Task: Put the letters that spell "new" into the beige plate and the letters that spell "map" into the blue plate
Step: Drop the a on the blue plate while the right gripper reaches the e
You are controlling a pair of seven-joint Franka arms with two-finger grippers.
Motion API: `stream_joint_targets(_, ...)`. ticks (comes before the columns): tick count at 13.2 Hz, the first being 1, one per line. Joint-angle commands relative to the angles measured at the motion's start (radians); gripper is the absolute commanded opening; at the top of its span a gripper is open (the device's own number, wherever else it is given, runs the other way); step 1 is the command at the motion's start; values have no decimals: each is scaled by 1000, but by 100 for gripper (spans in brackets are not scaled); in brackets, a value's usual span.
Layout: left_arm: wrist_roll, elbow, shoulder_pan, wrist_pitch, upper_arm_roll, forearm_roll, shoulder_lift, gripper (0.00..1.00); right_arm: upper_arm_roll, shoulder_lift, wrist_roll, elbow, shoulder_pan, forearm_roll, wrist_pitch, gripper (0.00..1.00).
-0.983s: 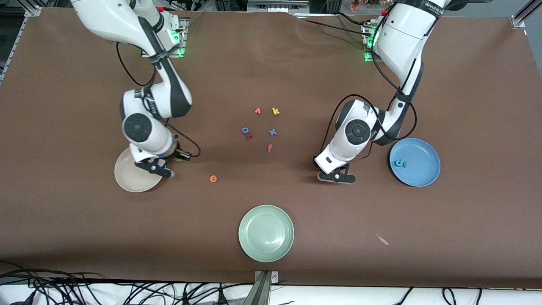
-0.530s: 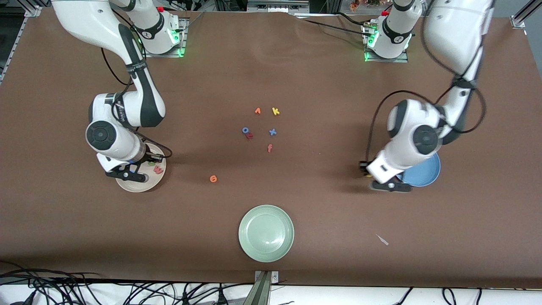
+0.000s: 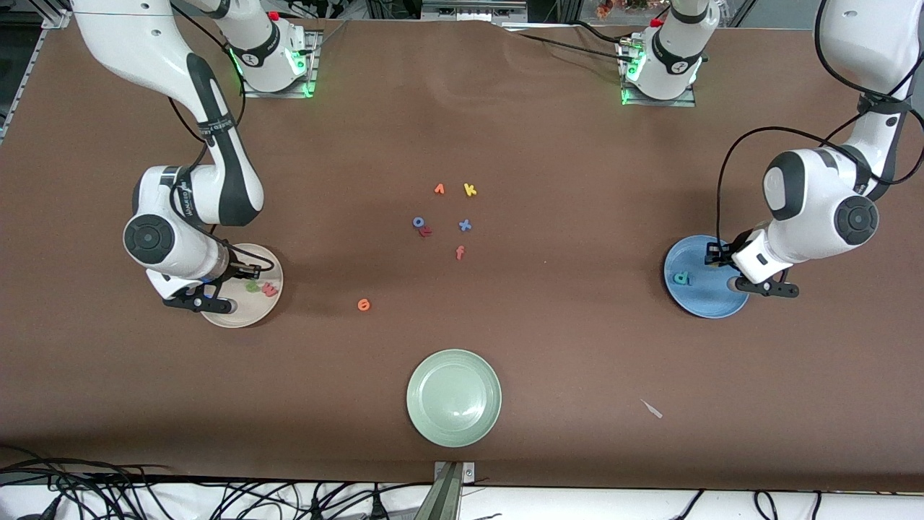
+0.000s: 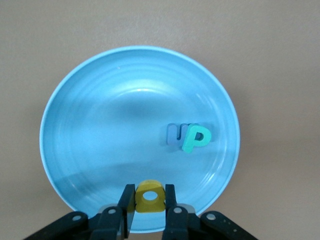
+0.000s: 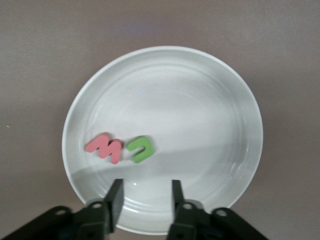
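Left wrist view: the yellow a [image 4: 149, 197] is clamped by the left gripper [image 4: 150, 206] over the blue plate [image 4: 80, 125]; the empty right gripper [image 5: 144, 197] is parted over the beige plate [image 5: 210, 90].

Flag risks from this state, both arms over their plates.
1. Left gripper holds the yellow a over the blue plate; released here, it may bounce out.
2. Orange e lies alone on the table, not in the beige plate, and orange f could be mistaken for it.
3. Right gripper is open and empty.
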Motion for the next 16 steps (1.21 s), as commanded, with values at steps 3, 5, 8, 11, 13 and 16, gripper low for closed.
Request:
stream_joint_targets(3, -16, -17, -9, 42, -10, 36, -13, 100, 23, 2, 0, 65, 32, 17, -7, 100)
stream_joint_targets(5, -16, -29, -7, 28, -10, 37, -51, 100, 57, 11, 31, 94, 36, 17, -8, 100)
stream_joint_targets(8, -18, -85, -1, 7, -11, 36, -191, 100, 120, 37, 77, 143, 35, 19, -7, 100)
stream_joint_targets(11, -18, -75, -3, -70, -11, 37, -310, 100, 186, 74, 128, 188, 36, 19, -2, 100)
stream_joint_targets(13, -21, -72, -6, -157, -16, 39, -416, 100, 221, 101, 164, 203, 35, 19, 7, 100)
stream_joint_targets(16, -44, 7, -10, -370, -25, 48, -528, 100, 287, 155, 227, 249, 35, 19, 18, 100)
